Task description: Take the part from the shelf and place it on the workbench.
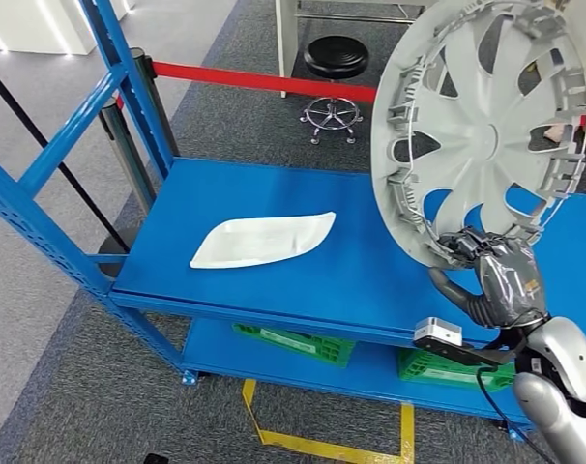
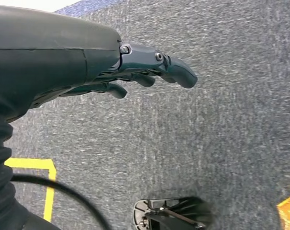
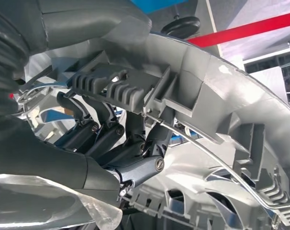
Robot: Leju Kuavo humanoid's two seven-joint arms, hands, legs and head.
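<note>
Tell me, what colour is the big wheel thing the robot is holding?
The wheel cover is silver-grey, clearest in the head view.

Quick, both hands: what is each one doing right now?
Left hand: holds nothing, fingers loosely extended, hanging over the carpet.
Right hand: grips the rim of the wheel cover, lifted above the blue shelf.

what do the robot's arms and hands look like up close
The right arm is a smooth silver shell with a small white and black box at the wrist and a black cable trailing down. The right hand is dark grey under a clear plastic wrap. The left hand has a glossy dark grey back, slim dark fingers with visible screws, and a black ribbed cover.
</note>
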